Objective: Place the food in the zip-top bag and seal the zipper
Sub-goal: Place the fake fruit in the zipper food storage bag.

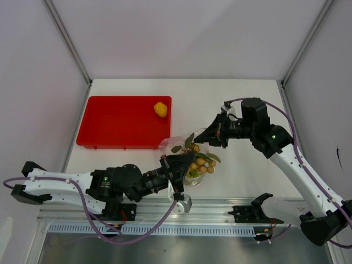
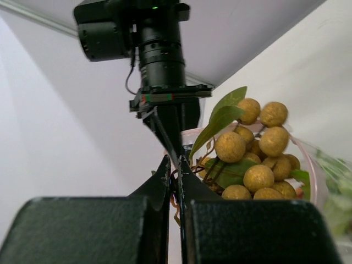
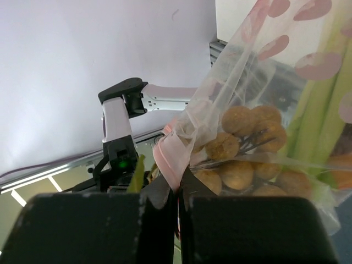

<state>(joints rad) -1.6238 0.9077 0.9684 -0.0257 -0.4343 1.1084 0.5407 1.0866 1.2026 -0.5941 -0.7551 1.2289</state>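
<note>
The clear zip-top bag [image 1: 171, 144] with pink dots hangs from my right gripper, held up over the table. My right gripper [image 1: 209, 137] is shut on the pink zipper strip [image 3: 170, 154] at the mouth edge. My left gripper [image 1: 188, 160] is shut on the stem of the tan berry bunch [image 1: 202, 165], whose berries sit in the bag's mouth with green leaves sticking out. In the right wrist view the berries [image 3: 236, 148] show through the plastic beside green-white stalks [image 3: 319, 121] and an orange piece [image 3: 344, 176]. A small yellow-orange fruit [image 1: 160, 109] lies in the red tray. The sweet potato is hidden.
The red tray [image 1: 115, 124] sits at the back left, just beyond the bag. White walls enclose the table on three sides. A metal rail [image 1: 220, 206] runs along the near edge.
</note>
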